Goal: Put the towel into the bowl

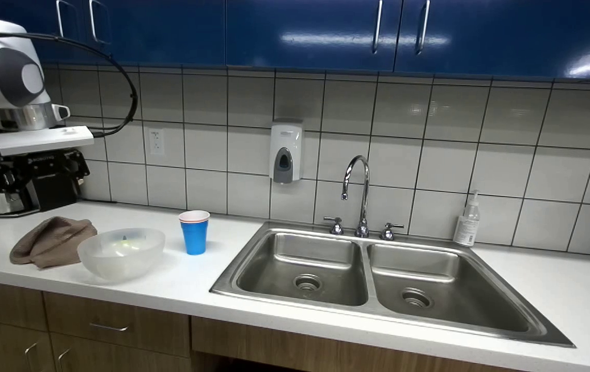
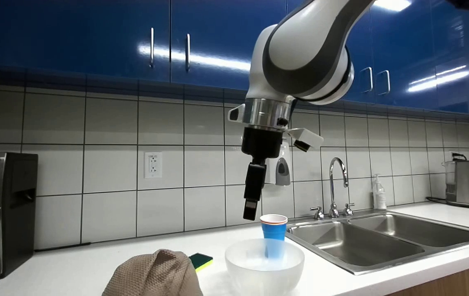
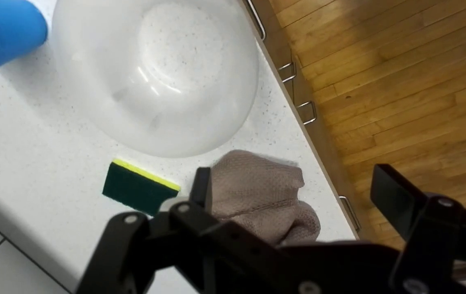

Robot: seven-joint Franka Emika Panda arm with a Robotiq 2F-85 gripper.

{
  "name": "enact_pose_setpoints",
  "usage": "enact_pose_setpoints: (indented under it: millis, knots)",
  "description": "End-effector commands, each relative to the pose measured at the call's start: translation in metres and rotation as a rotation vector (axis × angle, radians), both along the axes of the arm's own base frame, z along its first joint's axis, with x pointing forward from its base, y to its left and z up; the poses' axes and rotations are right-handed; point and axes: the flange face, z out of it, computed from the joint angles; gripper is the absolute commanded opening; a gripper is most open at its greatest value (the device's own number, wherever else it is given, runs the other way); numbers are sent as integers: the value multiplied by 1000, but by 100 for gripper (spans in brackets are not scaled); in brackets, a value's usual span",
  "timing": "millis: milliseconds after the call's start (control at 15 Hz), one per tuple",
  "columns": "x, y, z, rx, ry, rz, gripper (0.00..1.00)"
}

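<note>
A brown towel [image 1: 55, 243] lies crumpled on the white counter beside a frosted, translucent bowl [image 1: 119, 266]. Both also show in an exterior view, with the towel [image 2: 156, 275] at the bottom edge, partly cut off, and the bowl [image 2: 259, 277] to its right. In the wrist view the towel [image 3: 257, 188] lies below the bowl [image 3: 106, 106], with a narrow strip of counter between them. The bowl looks empty. My gripper [image 3: 296, 188] [image 2: 251, 207] is open, with its fingers wide apart and nothing between them. It hangs above the counter, higher than the towel and bowl.
A blue cup [image 1: 195, 237] stands near the bowl. A green and yellow sponge [image 3: 139, 190] lies beside the towel, toward the wall. A double sink [image 1: 370, 274] with a faucet [image 1: 363, 206] is farther along. A coffee machine [image 2: 17, 213] stands at the counter's end. Cabinets [image 2: 74, 37] hang above.
</note>
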Motion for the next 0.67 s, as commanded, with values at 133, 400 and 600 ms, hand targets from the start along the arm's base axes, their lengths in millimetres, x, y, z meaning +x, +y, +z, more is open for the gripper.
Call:
enact_pose_setpoints:
  millis: [133, 400, 600]
  knots:
    - [23, 45, -5, -40, -43, 116, 100]
    - [31, 72, -11, -54, -56, 184, 100]
    - [39, 91, -16, -66, -59, 226, 100]
